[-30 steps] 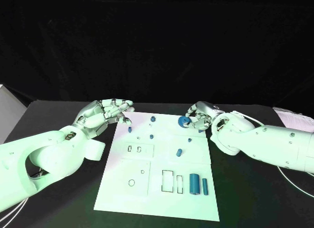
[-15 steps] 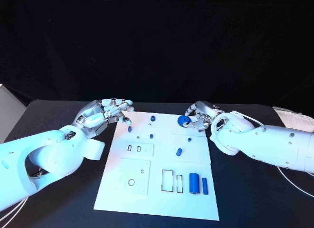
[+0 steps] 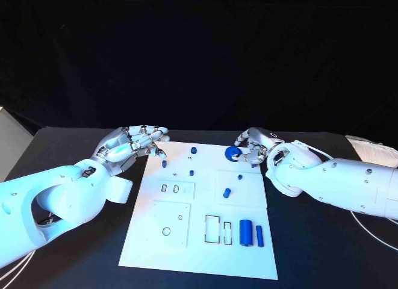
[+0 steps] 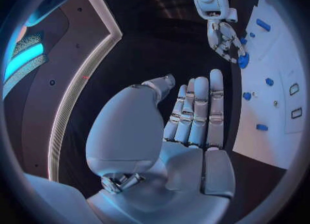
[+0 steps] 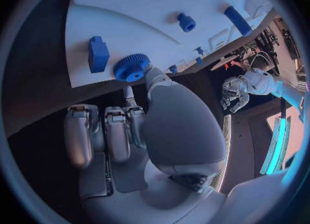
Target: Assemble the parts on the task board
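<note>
Head camera looks down on the task board [image 3: 199, 211]; both wrist cameras, close behind their hands, share it.

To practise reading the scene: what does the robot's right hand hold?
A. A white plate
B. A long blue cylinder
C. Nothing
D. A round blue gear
D: the right hand pinches a round, toothed blue gear at the board's far edge.
</note>
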You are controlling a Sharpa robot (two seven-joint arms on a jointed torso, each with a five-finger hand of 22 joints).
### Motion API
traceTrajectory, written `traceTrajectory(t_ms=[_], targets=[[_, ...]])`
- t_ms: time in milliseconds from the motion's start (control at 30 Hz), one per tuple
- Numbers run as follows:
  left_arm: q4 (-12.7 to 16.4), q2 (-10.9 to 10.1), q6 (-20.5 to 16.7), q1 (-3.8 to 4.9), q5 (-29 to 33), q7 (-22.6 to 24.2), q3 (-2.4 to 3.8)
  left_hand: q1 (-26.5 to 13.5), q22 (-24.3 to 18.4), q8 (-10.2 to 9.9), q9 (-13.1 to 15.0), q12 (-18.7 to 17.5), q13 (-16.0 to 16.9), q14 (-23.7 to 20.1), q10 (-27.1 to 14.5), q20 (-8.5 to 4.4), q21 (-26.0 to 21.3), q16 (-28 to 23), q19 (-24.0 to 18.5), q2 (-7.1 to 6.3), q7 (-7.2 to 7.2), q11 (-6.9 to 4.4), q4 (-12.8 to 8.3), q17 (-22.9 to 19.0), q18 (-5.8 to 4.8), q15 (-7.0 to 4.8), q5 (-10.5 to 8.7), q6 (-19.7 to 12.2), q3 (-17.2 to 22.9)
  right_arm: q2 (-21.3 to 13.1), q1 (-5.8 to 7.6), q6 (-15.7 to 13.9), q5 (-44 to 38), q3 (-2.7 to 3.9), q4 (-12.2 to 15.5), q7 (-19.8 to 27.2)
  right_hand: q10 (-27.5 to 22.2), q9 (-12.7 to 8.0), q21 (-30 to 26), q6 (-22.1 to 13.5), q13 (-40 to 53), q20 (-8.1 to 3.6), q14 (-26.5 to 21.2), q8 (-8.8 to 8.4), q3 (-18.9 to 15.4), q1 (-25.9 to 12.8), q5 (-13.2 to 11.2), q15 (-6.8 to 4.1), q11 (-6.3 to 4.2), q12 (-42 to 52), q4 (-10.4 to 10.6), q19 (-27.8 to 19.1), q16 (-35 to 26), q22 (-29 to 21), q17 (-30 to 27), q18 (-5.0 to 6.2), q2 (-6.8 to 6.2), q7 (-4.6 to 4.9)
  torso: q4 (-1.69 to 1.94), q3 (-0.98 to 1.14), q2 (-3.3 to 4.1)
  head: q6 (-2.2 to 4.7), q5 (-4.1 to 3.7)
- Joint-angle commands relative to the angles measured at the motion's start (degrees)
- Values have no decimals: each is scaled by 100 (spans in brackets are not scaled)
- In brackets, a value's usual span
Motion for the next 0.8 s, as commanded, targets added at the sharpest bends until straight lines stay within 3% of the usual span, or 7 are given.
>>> traceTrajectory(t_ms=[33,533,800], targets=[[10,12,102,5,21,20,4,-50,5,35,6,29,9,-33,-42,7,19,34,-45,10,0,8,31,-9,69,-11,-4,-43,6,23,-6,119,-89,0,-24,-44,100,-7,-24,-46,988,47,564,-28,-41,-27,-3,58,34,-32,-4,259,12,868,1363,-93,-49,8,4,-1,2,-4,-1],[5,14,101,5,21,7,4,-74,15,36,9,37,16,-36,-53,11,34,44,-59,25,5,12,55,-16,68,-6,-3,-55,8,117,-72,398,-32,0,-127,-44,112,-3,-22,-35,1002,57,566,-22,-55,-48,16,65,39,-23,-1,259,16,873,1376,-94,6,11,-6,1,3,-39,13],[2,14,102,5,21,4,4,-74,15,36,9,37,16,-36,-53,11,34,44,-59,25,5,12,55,-16,68,-6,-3,-55,8,113,-75,272,14,0,-106,28,162,28,-18,214,1057,36,567,93,378,95,108,30,-10,16,-43,258,17,891,1381,-93,450,-40,-6,2,2,-50,3]])
